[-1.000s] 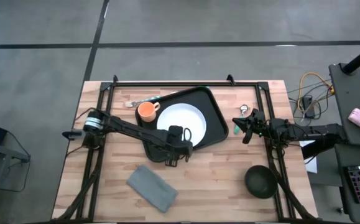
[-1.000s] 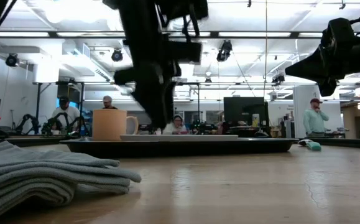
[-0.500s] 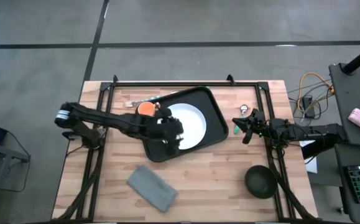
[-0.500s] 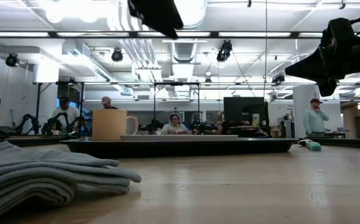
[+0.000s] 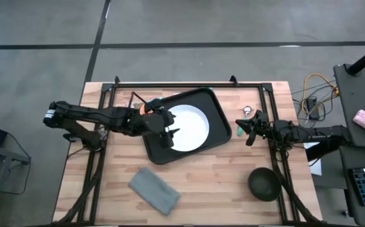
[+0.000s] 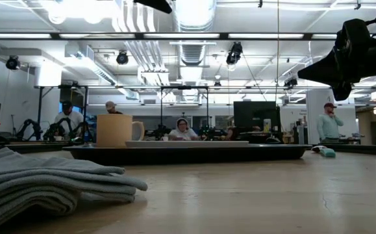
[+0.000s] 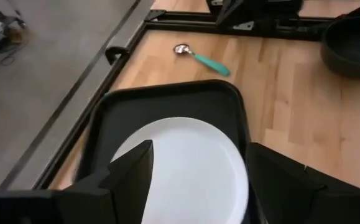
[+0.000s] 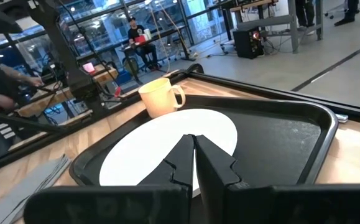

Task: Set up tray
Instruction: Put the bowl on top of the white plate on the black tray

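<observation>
The black tray point(image 5: 219, 129) lies flat on the table, toward its far side. The round white plate point(image 5: 191, 123) and an orange cup point(image 5: 145, 108) stand on the tray; the cup shows pale in the low view point(image 6: 116, 130). My left gripper point(image 5: 168, 135) hangs open above the plate's left part; in its wrist view point(image 7: 195, 186) the fingers frame the plate point(image 7: 186, 162) without touching. My right gripper point(image 5: 241, 127) is shut and hovers right of the tray, its fingers point(image 8: 195, 158) pointing at the tray point(image 8: 279, 143).
A folded grey cloth point(image 5: 154, 190) lies near the table's near edge. A dark bowl point(image 5: 264, 184) sits at the near right. A teal-handled spoon point(image 7: 199, 57) lies right of the tray, and a fork point(image 5: 138, 103) by its far left corner. People stand in the room behind.
My left gripper has risen from the tray's near edge, leaving the low view upward. It has drawn back toward the table's left and far side, and now stands over the plate. Tray, plate and cup have stayed put.
</observation>
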Controlling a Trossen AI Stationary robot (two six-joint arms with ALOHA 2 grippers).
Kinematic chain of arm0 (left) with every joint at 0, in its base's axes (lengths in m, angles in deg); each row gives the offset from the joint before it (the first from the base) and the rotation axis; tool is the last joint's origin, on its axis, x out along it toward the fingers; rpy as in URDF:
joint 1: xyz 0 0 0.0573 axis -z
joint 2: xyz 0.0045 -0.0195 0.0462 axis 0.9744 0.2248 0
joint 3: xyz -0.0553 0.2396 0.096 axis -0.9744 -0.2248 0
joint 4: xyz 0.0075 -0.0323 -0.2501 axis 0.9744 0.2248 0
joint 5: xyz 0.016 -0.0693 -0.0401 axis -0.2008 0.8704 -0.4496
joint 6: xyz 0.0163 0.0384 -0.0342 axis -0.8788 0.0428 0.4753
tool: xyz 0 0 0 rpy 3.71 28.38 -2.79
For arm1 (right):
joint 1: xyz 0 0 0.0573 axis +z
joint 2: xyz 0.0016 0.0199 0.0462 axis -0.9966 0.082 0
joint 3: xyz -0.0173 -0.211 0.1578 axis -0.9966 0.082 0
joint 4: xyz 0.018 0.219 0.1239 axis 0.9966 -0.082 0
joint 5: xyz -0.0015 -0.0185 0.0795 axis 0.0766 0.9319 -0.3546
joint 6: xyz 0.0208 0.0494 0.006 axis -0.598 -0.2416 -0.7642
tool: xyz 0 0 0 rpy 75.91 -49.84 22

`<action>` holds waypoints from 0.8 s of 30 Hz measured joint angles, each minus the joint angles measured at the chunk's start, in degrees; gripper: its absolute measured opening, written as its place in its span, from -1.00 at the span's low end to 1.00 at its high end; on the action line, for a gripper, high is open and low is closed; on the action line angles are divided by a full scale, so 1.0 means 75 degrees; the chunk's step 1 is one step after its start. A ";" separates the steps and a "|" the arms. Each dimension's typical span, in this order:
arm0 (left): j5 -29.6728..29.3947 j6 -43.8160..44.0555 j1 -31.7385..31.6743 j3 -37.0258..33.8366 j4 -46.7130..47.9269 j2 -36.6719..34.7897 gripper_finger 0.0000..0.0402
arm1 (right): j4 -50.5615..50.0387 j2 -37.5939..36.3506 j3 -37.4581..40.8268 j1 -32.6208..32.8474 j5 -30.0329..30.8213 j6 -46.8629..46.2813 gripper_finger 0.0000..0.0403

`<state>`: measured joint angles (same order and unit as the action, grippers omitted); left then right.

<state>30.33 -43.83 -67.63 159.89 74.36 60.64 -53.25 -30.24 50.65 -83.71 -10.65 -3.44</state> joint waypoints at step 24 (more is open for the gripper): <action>0.1855 0.1179 0.0464 -0.0599 0.0041 0.0012 0.16 | 0.0847 0.0000 0.0000 0.0003 -0.1702 0.0052 -0.62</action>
<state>44.25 -34.99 -64.14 155.40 74.66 60.73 -46.89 -30.24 50.65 -83.69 -23.41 -3.05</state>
